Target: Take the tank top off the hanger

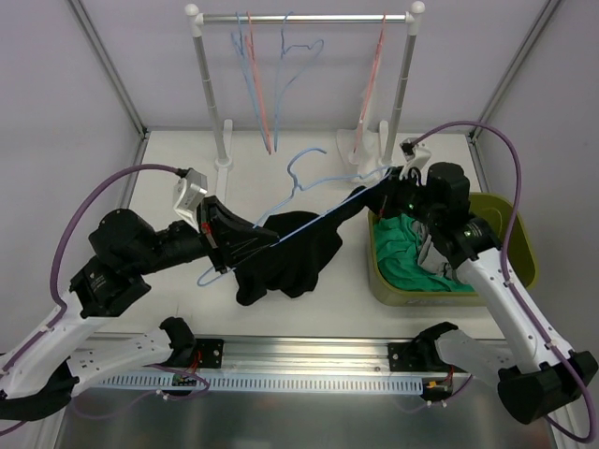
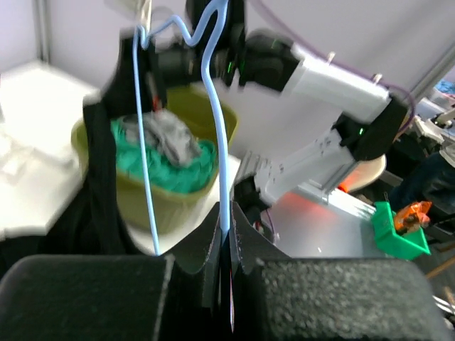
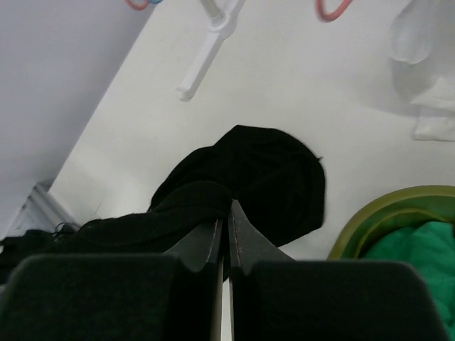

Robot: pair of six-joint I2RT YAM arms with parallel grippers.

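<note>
A black tank top (image 1: 285, 253) hangs from a light blue wire hanger (image 1: 314, 170) held above the table's middle. My left gripper (image 1: 229, 245) is shut on the hanger's wire (image 2: 225, 185) at its left end. My right gripper (image 1: 382, 183) is shut on a black strap of the tank top (image 3: 206, 202) at the hanger's right end, and the strap stretches taut toward it. The garment's body sags below the hanger onto the table (image 3: 256, 177).
A green bin (image 1: 510, 245) with teal and grey clothes (image 1: 412, 257) stands at the right under my right arm; it also shows in the left wrist view (image 2: 167, 188). A white rack (image 1: 304, 19) with several blue and pink hangers stands at the back.
</note>
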